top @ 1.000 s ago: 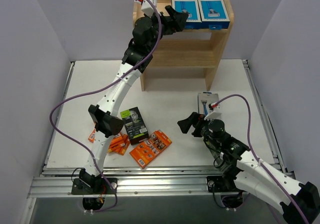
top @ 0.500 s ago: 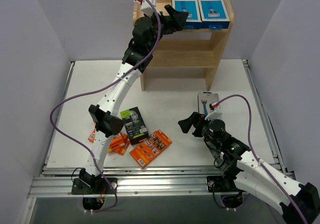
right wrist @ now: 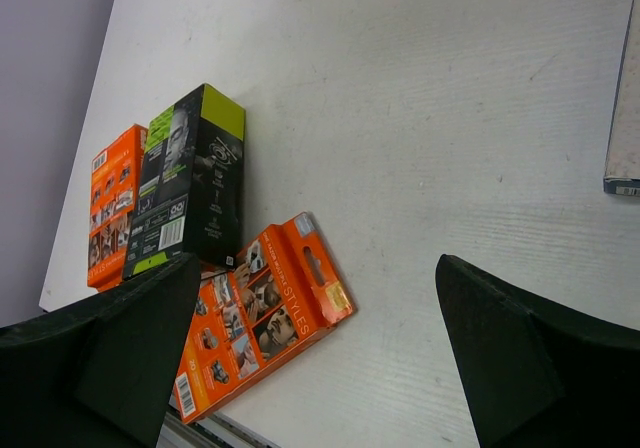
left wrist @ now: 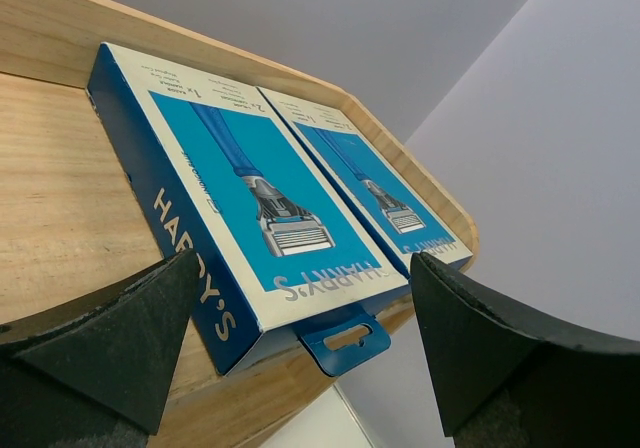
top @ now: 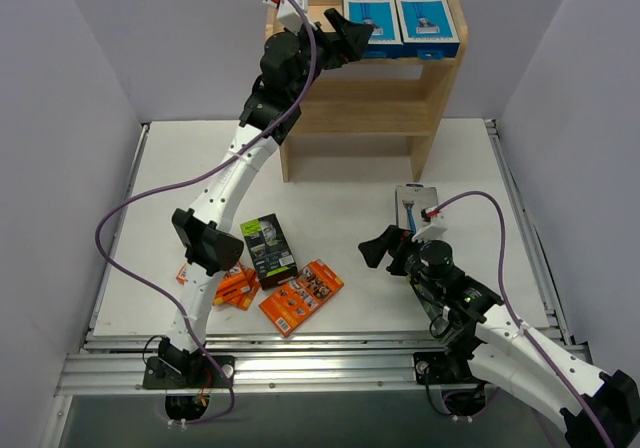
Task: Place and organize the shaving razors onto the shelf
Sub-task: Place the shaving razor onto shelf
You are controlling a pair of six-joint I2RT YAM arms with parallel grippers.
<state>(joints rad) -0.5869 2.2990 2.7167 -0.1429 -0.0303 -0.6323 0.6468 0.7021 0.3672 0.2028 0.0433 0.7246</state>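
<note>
L claw (top: pixel 352 34) (left wrist: pixel 305 260): hanging spread wide at top tier of shelf (top: pixel 440 78), gripping nothing; flanking near end of left blue box (left wrist: pixel 250 198), apparently not touching it.
R claw (top: pixel 382 251) (right wrist: pixel 318 263): gaping wide too, carrying nothing, hovering low over table (top: pixel 330 178), facing the loose stock.
Top tier: carrying left blue box + right blue box (left wrist: pixel 370 183), both lying flat, side by side, hugging back rail (left wrist: pixel 60 28), hang tabs jutting past front lip.
Lower tiers: showing no stock from overhead, tho partly hidden.
On table: third blue box (top: pixel 410 200) lying just beside R claw, well apart from shelf; black-lime box (top: pixel 268 248) sitting near L arm, w/ orange pack (top: pixel 300 295) just beside it; more orange packs (top: pixel 237 288) lying close by.
Step in hand (guess): prob. pulling L claw clear of top tier, then fetching next box.
Doing it well: backing straight out along box's long axis, keeping claw spread, avoiding any drag on cardboard; rising before swinging, missing rail + side panel.
Next pick (guess): taking third blue box w/ R claw, being nearest; pinching across narrow width, keeping it level, aiming for bare wood left of the pair.
Risk: knocking light boxes askew on smooth wood; tipping one off by its overhanging tab.
</note>
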